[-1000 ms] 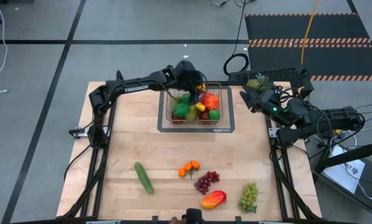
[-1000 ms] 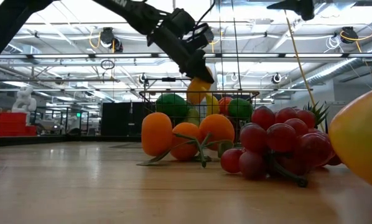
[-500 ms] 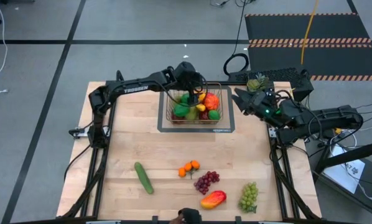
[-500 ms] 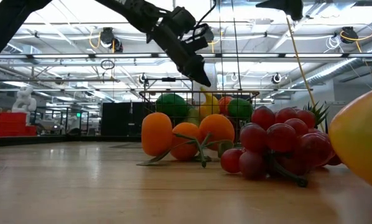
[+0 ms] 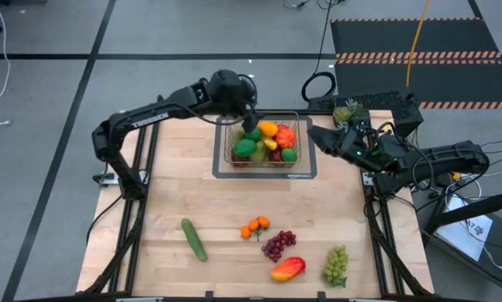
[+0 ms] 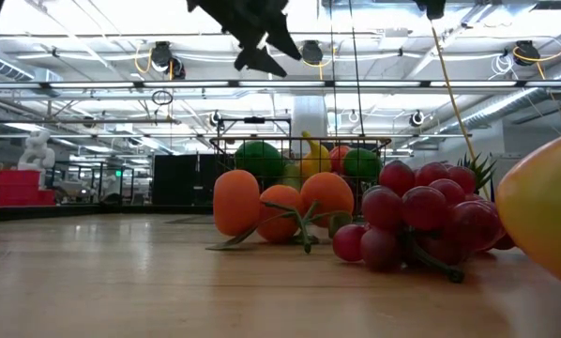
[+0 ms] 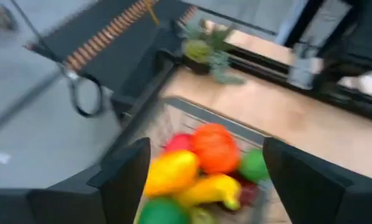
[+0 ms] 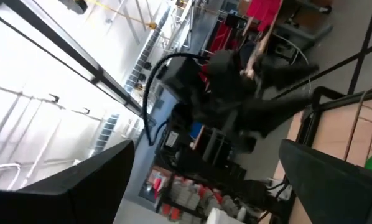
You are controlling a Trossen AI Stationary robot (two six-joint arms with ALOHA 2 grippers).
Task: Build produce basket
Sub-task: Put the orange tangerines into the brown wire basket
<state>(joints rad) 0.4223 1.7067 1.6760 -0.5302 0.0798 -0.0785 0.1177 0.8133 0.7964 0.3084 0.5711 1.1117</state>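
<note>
The wooden table (image 5: 175, 184) fills the middle of the high view. The basket (image 5: 263, 141) sits in its upper centre on a dark mat, already heaped with produce. The left gripper (image 5: 249, 117) hangs well above the basket's upper left corner with its fingers spread and nothing between them, as the left wrist view shows. The right gripper (image 5: 315, 136) waits just right of the basket, its fingers wide apart and empty.

Loose pieces lie low in the frame: a cucumber (image 5: 194, 239) at lower left, oranges (image 5: 255, 226) in the centre, purple grapes (image 5: 278, 245) just beside them, a mango (image 5: 287, 268) below, and green grapes (image 5: 336, 265) at lower right.

These look like light, hard plastic toys (probably smooth and a bit slippery). The cucumber is best pinched across its middle. The grape bunches are lumpy and likely safest taken across the widest part of the cluster.
</note>
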